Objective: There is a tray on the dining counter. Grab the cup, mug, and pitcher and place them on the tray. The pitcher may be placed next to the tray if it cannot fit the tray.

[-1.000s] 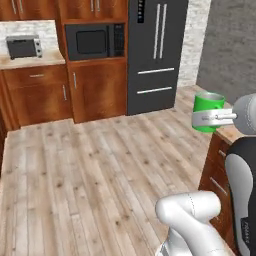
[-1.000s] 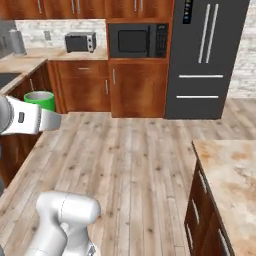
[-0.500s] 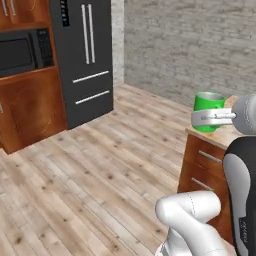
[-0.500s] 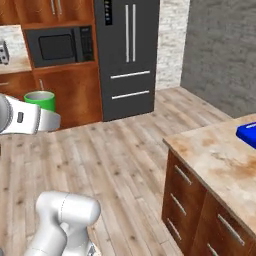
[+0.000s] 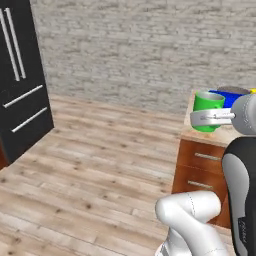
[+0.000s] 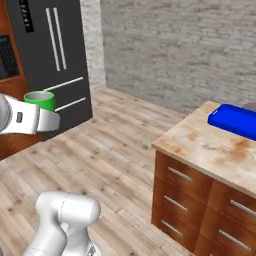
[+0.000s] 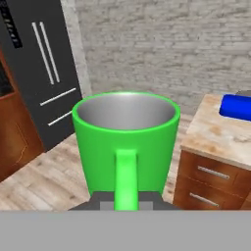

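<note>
While the arm hung out over the wood floor, the gripper (image 7: 126, 198) was clamped shut on the mug (image 7: 125, 142), which sat upright right in front of the hand with its handle running straight down between the fingers and its grey inside showing. In the left base view the mug (image 5: 208, 111) was carried in the air at the white wrist, just short of the dining counter (image 5: 226, 136); in the right base view it (image 6: 40, 100) rose behind the forearm at the far left, with the black fridge (image 6: 50, 60) behind it. Further right, well apart from the mug, the counter's (image 6: 210, 147) near corner came in, and the tray (image 6: 234, 120) lay flat on it toward the right edge.
</note>
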{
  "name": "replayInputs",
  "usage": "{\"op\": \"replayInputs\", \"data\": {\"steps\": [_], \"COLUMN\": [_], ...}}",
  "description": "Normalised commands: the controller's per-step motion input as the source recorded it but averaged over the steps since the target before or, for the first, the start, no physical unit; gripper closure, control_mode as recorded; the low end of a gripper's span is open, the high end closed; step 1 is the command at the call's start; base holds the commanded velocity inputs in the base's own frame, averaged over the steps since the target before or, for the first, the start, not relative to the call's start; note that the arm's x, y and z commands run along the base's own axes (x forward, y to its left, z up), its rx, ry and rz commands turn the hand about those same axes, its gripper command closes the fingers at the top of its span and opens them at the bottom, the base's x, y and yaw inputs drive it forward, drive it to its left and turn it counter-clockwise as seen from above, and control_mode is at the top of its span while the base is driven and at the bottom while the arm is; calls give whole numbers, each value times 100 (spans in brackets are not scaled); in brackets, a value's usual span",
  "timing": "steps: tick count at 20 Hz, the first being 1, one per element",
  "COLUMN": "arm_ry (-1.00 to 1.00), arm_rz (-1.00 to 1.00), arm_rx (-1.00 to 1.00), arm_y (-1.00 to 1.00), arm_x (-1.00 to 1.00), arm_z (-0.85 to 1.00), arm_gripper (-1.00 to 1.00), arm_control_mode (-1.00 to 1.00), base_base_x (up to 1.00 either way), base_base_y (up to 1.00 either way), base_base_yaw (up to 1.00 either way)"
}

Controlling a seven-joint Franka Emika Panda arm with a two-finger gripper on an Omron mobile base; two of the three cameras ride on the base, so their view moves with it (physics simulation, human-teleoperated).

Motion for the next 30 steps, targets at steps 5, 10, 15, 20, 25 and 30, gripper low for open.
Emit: {"op": "replayInputs", "data": {"steps": [5, 10, 15, 20, 25, 30], "arm_ry": [0, 0, 0, 0, 0, 0], "arm_rz": [0, 0, 0, 0, 0, 0], "arm_rx": [0, 0, 0, 0, 0, 0], "arm_y": [0, 0, 0, 0, 0, 0], "arm_x": [0, 0, 0, 0, 0, 0], "arm_z": [0, 0, 0, 0, 0, 0], "arm_gripper": [100, 100, 100, 100, 100, 100], "arm_control_mode": [100, 100, 100, 100, 100, 100], "base_base_x": [26, 0, 0, 10, 28, 35], "base_base_y": [100, 100, 100, 100, 100, 100], "base_base_yaw": [-71, -54, -51, -51, -54, -58]}}
